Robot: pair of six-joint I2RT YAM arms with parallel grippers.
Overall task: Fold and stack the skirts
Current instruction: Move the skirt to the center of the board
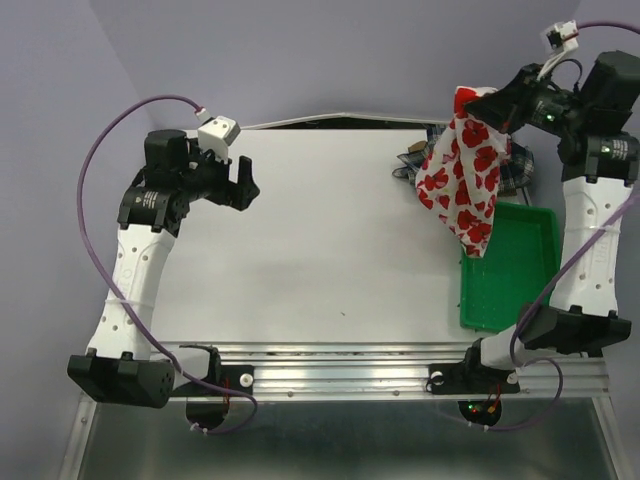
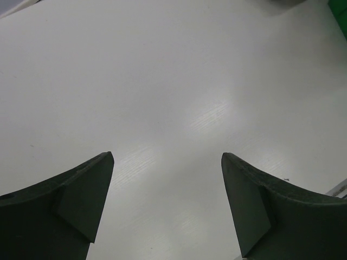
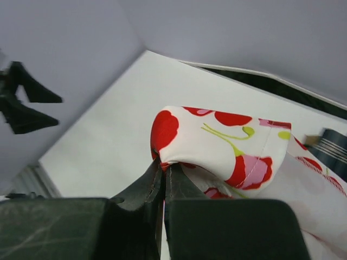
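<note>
The tray (image 1: 510, 290) sits at the near right of the table (image 1: 300, 260); open room lies to its left, where the left gripper (image 1: 243, 185) hovers with jaws spread wide, holding nothing. Farther back, the right gripper (image 3: 162, 168) is pinched tight on a top edge of the floral skirt (image 1: 465, 180); the cloth hangs below the jaws, its long axis running down toward the tray's far rim, so laying it flat likely means a swing left. Behind it the plaid skirt (image 1: 518, 172) lies bunched near the table's far right edge; the tan skirt is not visible.
</note>
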